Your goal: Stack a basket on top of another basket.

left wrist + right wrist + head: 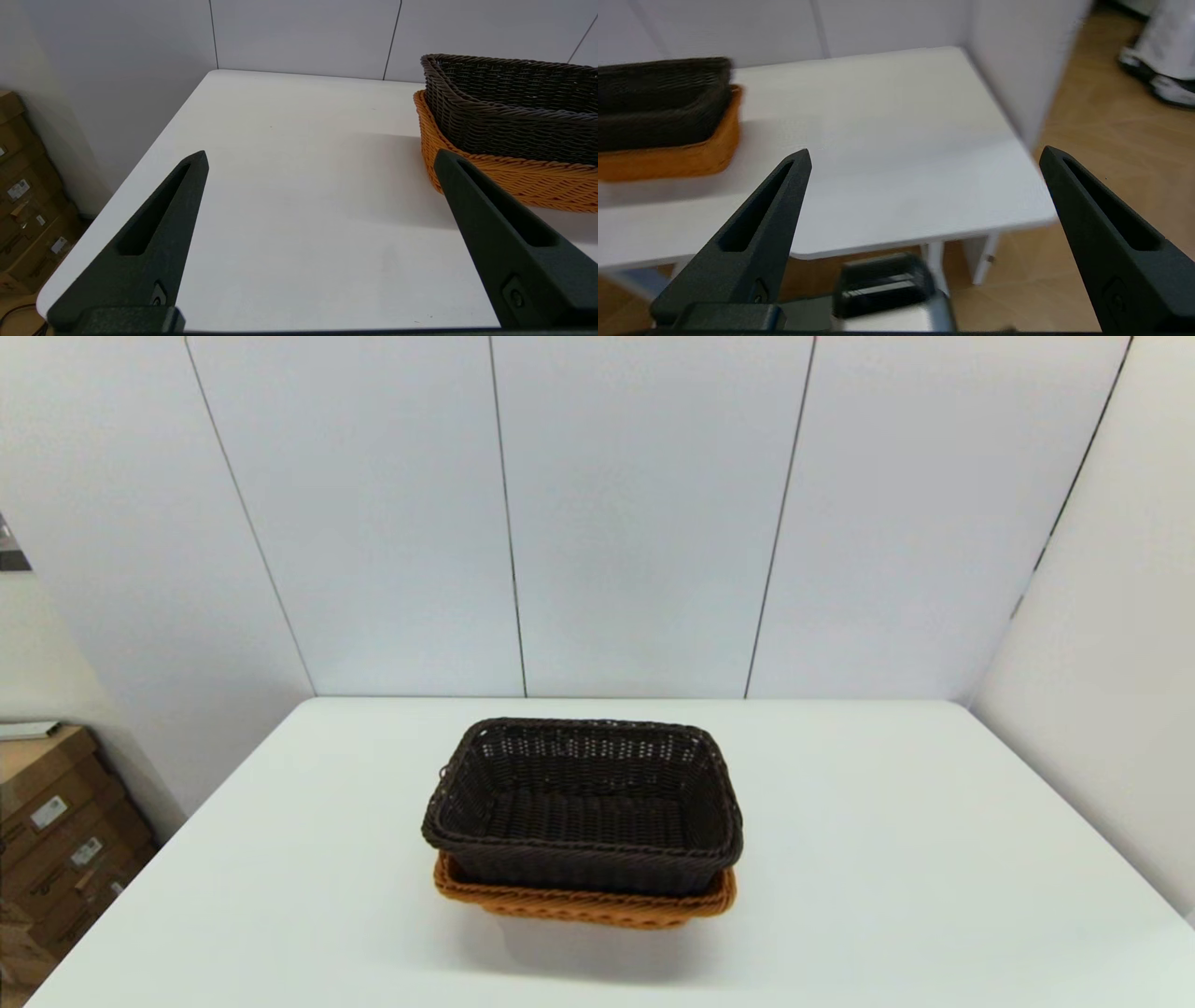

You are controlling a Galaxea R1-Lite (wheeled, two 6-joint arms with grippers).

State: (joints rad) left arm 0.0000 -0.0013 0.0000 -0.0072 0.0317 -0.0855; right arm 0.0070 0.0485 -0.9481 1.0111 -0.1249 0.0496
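Both tools point(320, 156) point(924, 154) gape wide, empty; dark basket point(583, 803) nests in orange basket point(583, 903).

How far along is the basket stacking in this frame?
Done: the dark brown basket sits nested in the orange-tan basket, whose rim shows beneath it on the white table. In hand: nothing. The left tool is open over bare table beside the stack, and the right tool is open near the table's edge; neither shows in the head view. Left: apparently nothing beyond parking the arms.
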